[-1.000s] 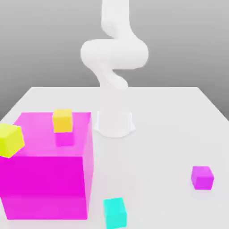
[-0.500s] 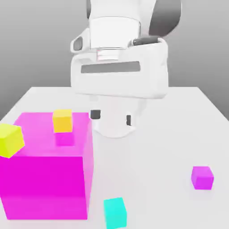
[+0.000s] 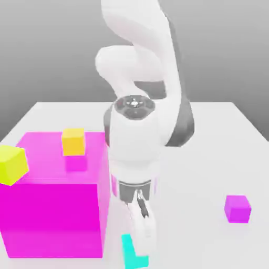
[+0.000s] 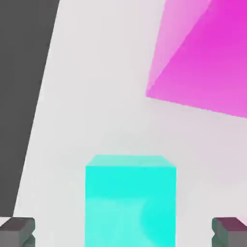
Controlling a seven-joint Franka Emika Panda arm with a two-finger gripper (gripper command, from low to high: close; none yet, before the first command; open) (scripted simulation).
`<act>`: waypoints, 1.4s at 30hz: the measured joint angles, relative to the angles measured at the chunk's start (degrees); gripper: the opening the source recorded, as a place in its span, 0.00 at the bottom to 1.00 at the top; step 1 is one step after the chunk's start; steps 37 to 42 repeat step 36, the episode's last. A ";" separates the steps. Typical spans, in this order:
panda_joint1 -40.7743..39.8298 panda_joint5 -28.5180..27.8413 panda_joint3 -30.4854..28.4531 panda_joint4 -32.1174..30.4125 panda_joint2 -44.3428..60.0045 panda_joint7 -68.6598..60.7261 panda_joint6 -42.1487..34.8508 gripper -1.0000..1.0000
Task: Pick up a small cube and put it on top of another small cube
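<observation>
Nearest, on the pale table (image 3: pixel 184 231), the cyan cube (image 3: pixel 127 255) sits beside the big magenta block (image 3: pixel 52 210); the gripper (image 4: pixel 123 232) is open and empty, its fingers spread either side of that cube, perhaps just above it, though depth is hard to judge; the purple cube (image 3: pixel 238 209) lies toward the exterior view's right, while the yellow cube (image 3: pixel 11 165) and the orange cube (image 3: pixel 73 142) appear farther up, by the block's top

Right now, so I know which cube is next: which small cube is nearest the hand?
The cyan cube, on the table beside the big magenta block; the open hand is over it, away from the yellow, orange and purple ones.
</observation>
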 joint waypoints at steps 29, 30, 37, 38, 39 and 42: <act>24.71 3.89 16.01 -7.52 -16.50 27.01 -8.89 0.00; 24.89 2.10 15.20 -7.45 -14.70 28.46 -7.31 0.00; 26.79 -3.03 12.28 -7.24 -9.37 32.29 -2.65 1.00; 26.79 -3.03 12.28 -7.24 -9.37 32.29 -2.65 1.00; 26.79 -3.03 12.28 -7.24 -9.37 32.29 -2.65 1.00; 26.79 -3.03 12.28 -7.24 -9.37 32.29 -2.65 1.00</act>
